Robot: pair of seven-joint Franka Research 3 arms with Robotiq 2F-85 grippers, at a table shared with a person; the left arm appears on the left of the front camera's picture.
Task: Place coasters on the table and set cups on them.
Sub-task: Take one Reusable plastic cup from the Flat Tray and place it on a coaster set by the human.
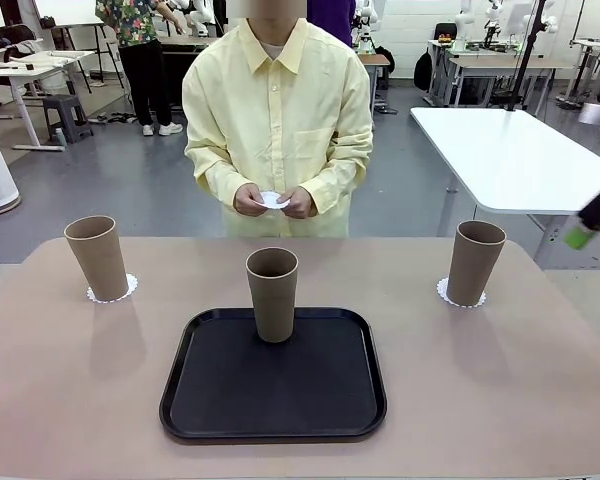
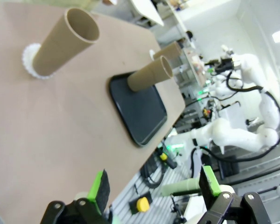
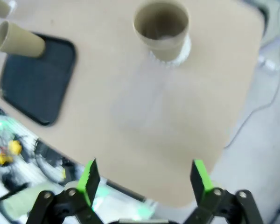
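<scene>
Desk [image 1: 500, 390], beige, rounded corners: carries three brown cups, two white lacy coasters and one black tray. Left cup [image 1: 96, 257]: upright on the left coaster [image 1: 113, 293], far left of the desk. Right cup [image 1: 475, 262]: upright on the right coaster [image 1: 461, 296], far right. Middle cup [image 1: 272, 293]: upright at the far edge of the tray [image 1: 273, 385], centre of the desk, no coaster under it. Third coaster [image 1: 271, 200]: off the desk, held between the person's hands [image 1: 300, 203] at the far side. Left gripper [image 2: 154, 182]: fingers spread, empty, out past the desk's edge, well apart from the left cup. Right gripper [image 3: 143, 175]: fingers spread, empty, out past the desk's edge, apart from the right cup. Step in hand, as judged: two of three settings done, last coaster not yet laid. Next move likely calls for that coaster laid flat on bare desk, then the middle cup gripped around its body, lifted clear of the tray rim and set centred on it
</scene>
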